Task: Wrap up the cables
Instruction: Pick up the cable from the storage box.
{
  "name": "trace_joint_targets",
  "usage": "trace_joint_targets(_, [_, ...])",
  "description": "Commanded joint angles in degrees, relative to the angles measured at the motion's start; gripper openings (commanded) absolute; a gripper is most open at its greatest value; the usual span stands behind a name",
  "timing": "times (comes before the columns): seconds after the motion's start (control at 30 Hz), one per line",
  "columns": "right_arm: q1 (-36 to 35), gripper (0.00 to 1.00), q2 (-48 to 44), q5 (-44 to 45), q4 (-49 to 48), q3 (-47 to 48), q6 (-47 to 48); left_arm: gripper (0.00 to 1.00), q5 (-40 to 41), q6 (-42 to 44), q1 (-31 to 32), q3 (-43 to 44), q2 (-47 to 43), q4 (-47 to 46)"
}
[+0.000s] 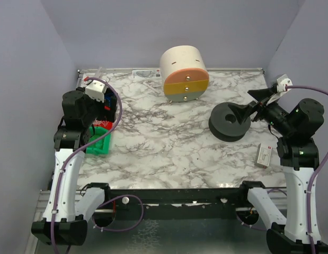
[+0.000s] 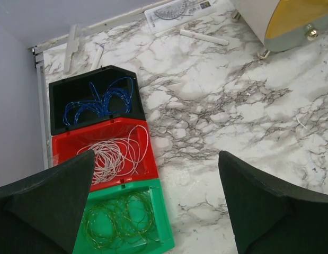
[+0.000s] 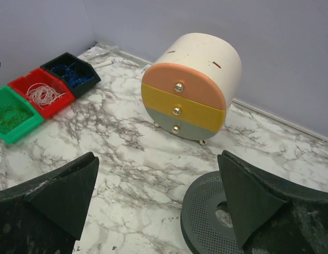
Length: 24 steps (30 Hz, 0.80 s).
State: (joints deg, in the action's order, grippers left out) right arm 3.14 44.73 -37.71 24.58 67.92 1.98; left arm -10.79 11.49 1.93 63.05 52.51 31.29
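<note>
Thin, pale whitish cables (image 2: 118, 153), coiled in a loose tangle inside a red bin (image 2: 100, 127) at the far left of a white marbled surface (image 1: 169, 153). In the same row, a black bin (image 2: 89, 73) of blue wire just behind and a green bin (image 2: 162, 217) of green wire just in front, all three touching side to side. Left pincer (image 2: 158, 211) hanging over that end of the surface, spread wide and gripping nothing, one dark finger (image 2: 47, 201) overlapping the red and green bins in the left wrist view. Towards the back middle, a round cream drawer unit (image 1: 185, 74) with peach, yellow and grey-green fronts, each with a small knob. Left of it by the rear edge, a white stick (image 2: 203, 37) and a printed protractor (image 2: 179, 8), both lying flat. On the right, a dark grey spool (image 1: 230, 121) lying flat, well apart from the cables. Right pincer (image 1: 252, 104) high above that side of the surface, likewise spread wide and empty; not touching the spool. Small white box (image 1: 264, 155) near the right edge.
</note>
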Motion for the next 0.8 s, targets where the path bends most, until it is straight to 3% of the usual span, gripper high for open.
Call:
trace_joint_targets(0.0, [0.4,1.0,-0.5,-4.2,0.2,0.1,-1.2,0.99,-3.8,-0.8,-1.0,-0.6,-0.6,-1.2])
trace_joint_targets(0.27, [0.4,1.0,-0.8,-5.2,-1.1,-2.4,2.1,0.99,-8.2,1.3,-1.4,-1.7,-0.1,-1.1])
trace_joint_targets(0.77, [0.5,1.0,-0.6,-4.7,-6.0,-8.5,3.9,0.99,-1.4,2.1,-1.4,-4.0,0.8,-3.1])
